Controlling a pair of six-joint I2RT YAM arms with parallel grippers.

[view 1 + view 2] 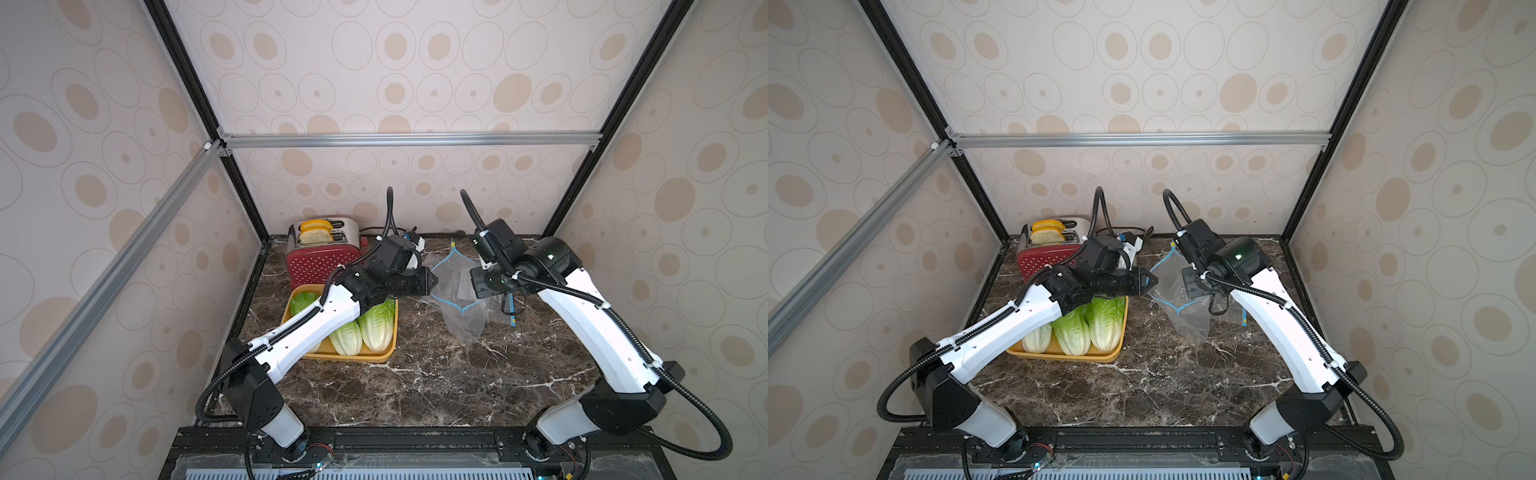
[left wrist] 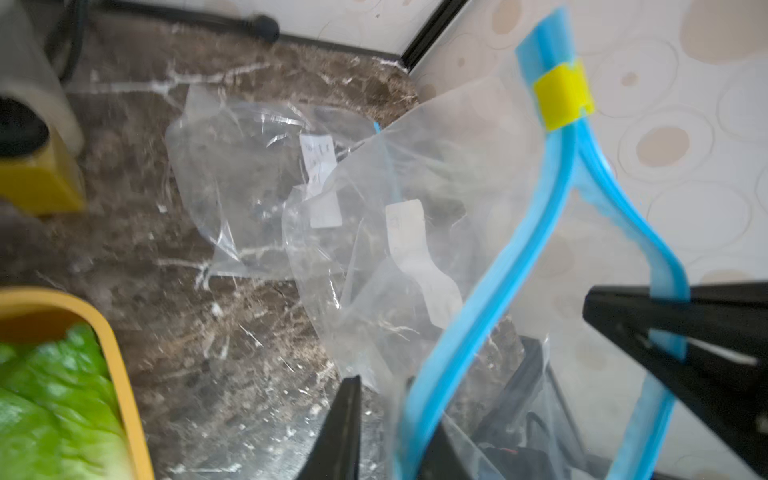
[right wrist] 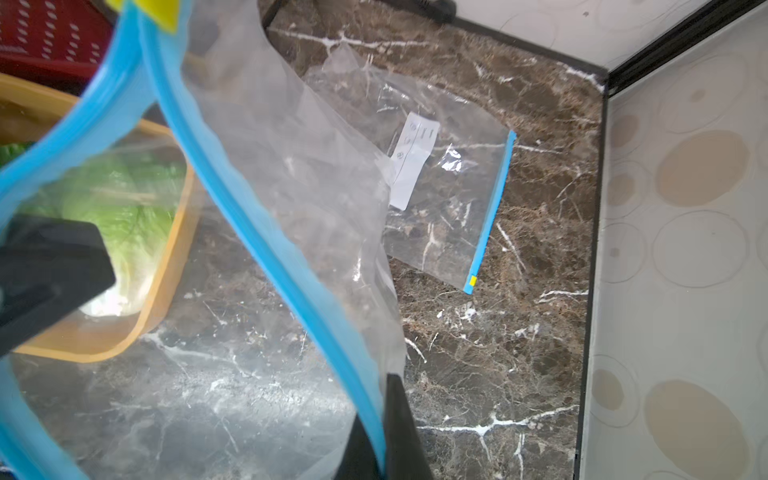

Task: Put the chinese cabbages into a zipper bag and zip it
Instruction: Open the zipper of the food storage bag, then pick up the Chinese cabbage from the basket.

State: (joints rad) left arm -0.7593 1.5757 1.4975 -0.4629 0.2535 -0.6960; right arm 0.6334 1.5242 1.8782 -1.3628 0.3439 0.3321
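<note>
Three chinese cabbages point(image 1: 1073, 332) lie side by side in the yellow tray point(image 1: 1067, 356), long axes parallel and white bases at the tray's near edge. They sit directly under the left arm, so that arm looks the nearer one for a pick. Just off the tray's right edge the zipper bag point(image 1: 461, 324) hangs mouth-open, the right gripper point(image 3: 390, 415) pinched tight on its blue rim, while the left gripper point(image 1: 433, 281) has its jaws slightly parted about the opposite rim, apparently clamping nothing.

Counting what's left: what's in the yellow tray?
Three cabbages side by side. The left arm covers part of them and the tray's far end, so anything there is hidden.
</note>
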